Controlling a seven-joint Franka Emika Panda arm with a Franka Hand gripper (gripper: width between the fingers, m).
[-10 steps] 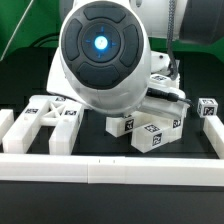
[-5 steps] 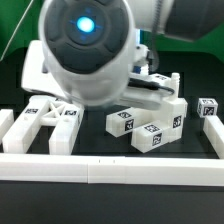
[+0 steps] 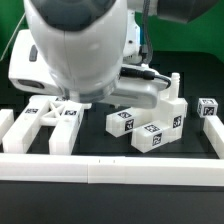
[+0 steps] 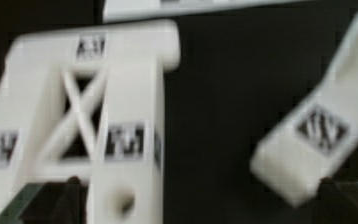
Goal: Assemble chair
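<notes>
Wrist view: note pincer [image 4: 194, 205] spread wide, gripping nothing; find cut-out chair frame [image 4: 140, 100] lying flat beneath it; locate tagged block [image 4: 318, 135] just beside frame.

Arm [image 3: 75, 50] bent low; jaws seemingly apart.

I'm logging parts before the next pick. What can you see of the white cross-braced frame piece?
The cross-braced frame is chunky, white, plastic-looking: two side bars joined by an X brace with open cut-outs, carrying black-and-white square tags. It lies flat on the dark table at the exterior view's left, behind the white rail, its far end hidden by the arm.
</notes>
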